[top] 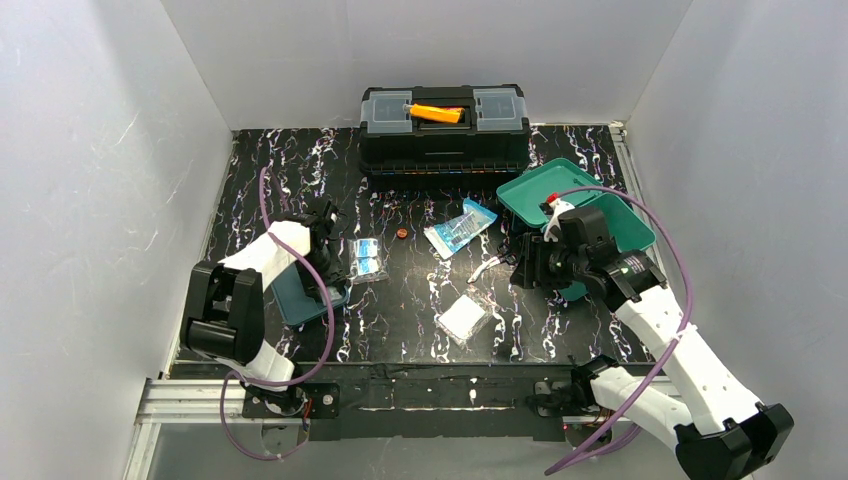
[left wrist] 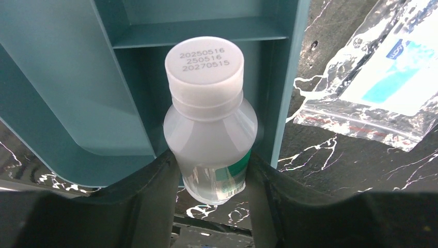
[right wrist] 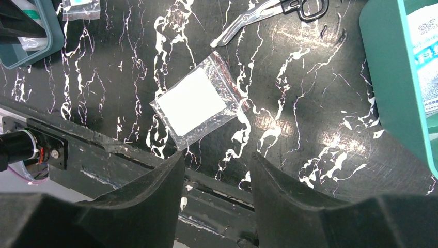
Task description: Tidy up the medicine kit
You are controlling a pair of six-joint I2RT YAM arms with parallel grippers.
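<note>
The teal medicine kit (top: 540, 190) lies open at the right; its edge shows in the right wrist view (right wrist: 392, 77). Its darker teal divided tray (top: 296, 300) lies apart on the table at the left. My left gripper (left wrist: 213, 175) is shut on a clear bottle (left wrist: 212, 129) with a white cap, holding it over a tray compartment (left wrist: 67, 77). In the top view the left gripper (top: 325, 265) is over the tray's right side. My right gripper (right wrist: 217, 165) is open and empty above the table, left of the kit (top: 525, 265).
A black toolbox (top: 445, 130) stands at the back. On the table lie a blue-printed packet (top: 460, 228), small packets (top: 368, 258), a gauze packet (top: 465, 317), scissors (top: 490, 265) and a small brown round thing (top: 401, 234). A red cable end sits on my right arm.
</note>
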